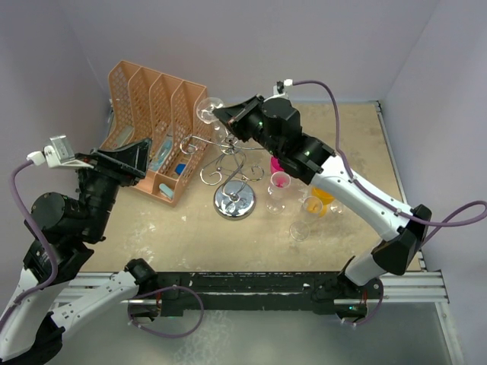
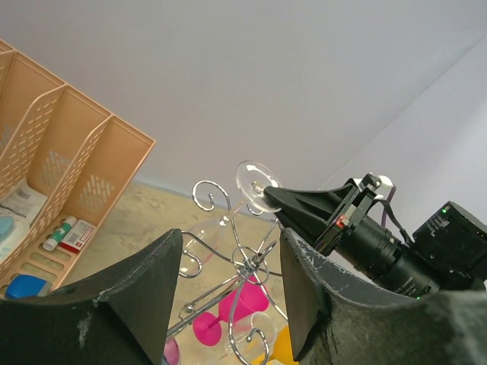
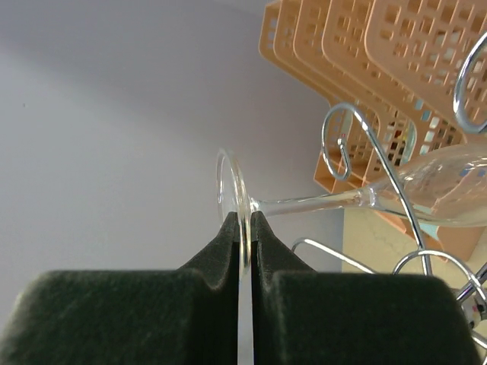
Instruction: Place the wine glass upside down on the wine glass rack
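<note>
The clear wine glass [image 1: 208, 111] is held upside down above the chrome wine glass rack [image 1: 232, 171], foot up. My right gripper [image 1: 221, 114] is shut on the edge of its round foot [image 3: 232, 190]. The stem [image 3: 312, 204] runs right to the bowl [image 3: 449, 182], which hangs among the rack's scroll arms [image 3: 341, 137]. The left wrist view shows the foot [image 2: 255, 182] pinched by the right gripper's fingers [image 2: 293, 205], above the rack's centre [image 2: 255, 262]. My left gripper [image 1: 125, 160] is open and empty, left of the rack by the orange organizer.
The orange plastic file organizer [image 1: 156, 114] with small items stands at the back left. Pink [image 1: 279, 182], clear [image 1: 300, 228] and yellow [image 1: 323, 201] glasses stand right of the rack's round base [image 1: 234, 202]. Walls close in behind and at the right.
</note>
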